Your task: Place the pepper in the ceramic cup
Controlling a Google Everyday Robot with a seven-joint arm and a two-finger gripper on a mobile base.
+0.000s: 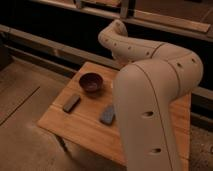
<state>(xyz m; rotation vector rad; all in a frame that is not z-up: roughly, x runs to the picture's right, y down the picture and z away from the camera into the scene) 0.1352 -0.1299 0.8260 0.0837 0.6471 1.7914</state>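
A: Looking for the end effector, I find it hidden behind the robot's bulky cream arm [150, 95]; grip state unknowable.

B: Slim red-orange pepper and small white ceramic cup?

A: Hidden too, probably three o'clock of the dark maroon bowl [91, 82] on the wooden table [80, 127]. Lower slowly, tip-first.

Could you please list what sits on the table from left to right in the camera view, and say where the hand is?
Dark block → bowl → grey block → arm. The hand is hidden behind the arm.

Dim, warm-lit room around my workspace
Wooden tabletop [75, 127] on speckled floor [20, 105], dark railed wall [50, 27] behind; my end effector sits hidden behind my arm [150, 95].
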